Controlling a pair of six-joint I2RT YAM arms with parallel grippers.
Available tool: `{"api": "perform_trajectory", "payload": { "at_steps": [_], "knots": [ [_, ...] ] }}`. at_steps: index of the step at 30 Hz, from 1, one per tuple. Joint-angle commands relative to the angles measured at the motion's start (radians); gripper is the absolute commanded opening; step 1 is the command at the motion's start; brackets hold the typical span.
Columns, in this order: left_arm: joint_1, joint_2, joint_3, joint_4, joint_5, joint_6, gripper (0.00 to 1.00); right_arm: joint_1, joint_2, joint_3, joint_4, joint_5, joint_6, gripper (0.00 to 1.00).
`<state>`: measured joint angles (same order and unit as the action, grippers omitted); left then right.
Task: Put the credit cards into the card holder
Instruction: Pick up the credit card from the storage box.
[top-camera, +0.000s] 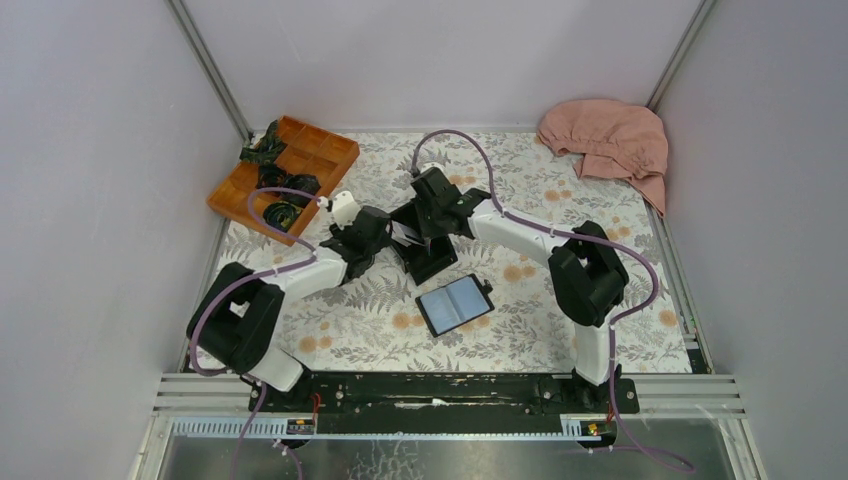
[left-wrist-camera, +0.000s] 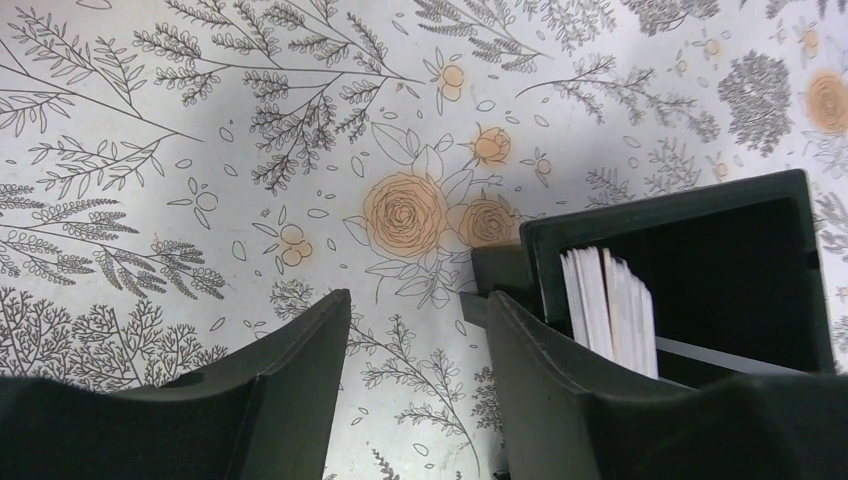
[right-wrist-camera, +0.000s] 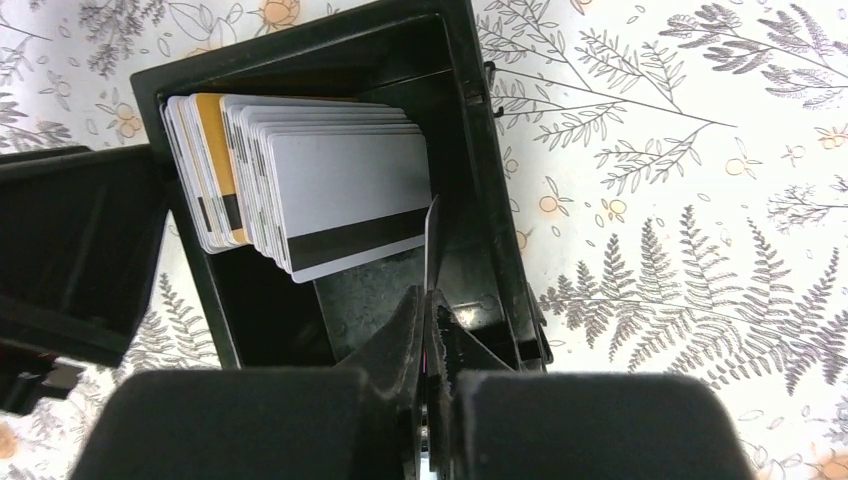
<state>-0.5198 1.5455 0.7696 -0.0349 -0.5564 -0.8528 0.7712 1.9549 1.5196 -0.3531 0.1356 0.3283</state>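
Cards (right-wrist-camera: 340, 190) first, Sam: where are they?

Sam: Nearly all stand on edge in the box (right-wrist-camera: 480, 150), leaning to one side. One card (right-wrist-camera: 432, 235) is apart from the stack, edge-on to the right wrist camera and close to the box's wall. The holder (top-camera: 455, 305) lies open on the cloth (top-camera: 370, 320), just on the near side of the box, with no card in it that I can see.

Jo: And the grippers?

Sam: The right gripper (right-wrist-camera: 428, 300) is closed tight on that one card, pinching it by one edge. The left gripper (left-wrist-camera: 418, 300) stands about half open with only cloth between its fingers. One finger is just beside the box; touching or not, I cannot tell.

Jo: What could go wrong?

Sam: The pinch takes only a thin strip of the card, I think, so it may pivot or slip out on the lift. It also sits close to the wall and could scrape or catch there. The box looks unheld, so it may drag or tip. Further on, the holder is loose too, and pushing a card into a pocket could slide it away or fold it shut.
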Motion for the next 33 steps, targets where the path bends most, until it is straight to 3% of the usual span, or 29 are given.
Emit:
{"api": "perform_trajectory", "payload": {
  "at_steps": [1,13,24,29,33],
  "knots": [
    [0.004,-0.062,-0.019,0.008,-0.014,-0.015,0.6,0.028,0.016,0.028,-0.056,0.123,-0.05,0.0],
    [-0.011,-0.287,-0.054,-0.105,0.011,-0.023,0.6,0.038,-0.118,-0.092,0.048,0.139,-0.092,0.0],
    [-0.038,-0.523,-0.199,0.043,0.254,0.072,0.6,0.051,-0.463,-0.304,0.127,0.089,-0.071,0.0],
    [-0.066,-0.549,-0.151,-0.036,0.415,-0.056,0.6,0.118,-0.669,-0.513,0.271,0.138,-0.151,0.0],
    [-0.123,-0.563,-0.064,-0.162,0.437,-0.173,0.59,0.254,-0.795,-0.635,0.344,0.28,-0.234,0.0]
  ]
}}
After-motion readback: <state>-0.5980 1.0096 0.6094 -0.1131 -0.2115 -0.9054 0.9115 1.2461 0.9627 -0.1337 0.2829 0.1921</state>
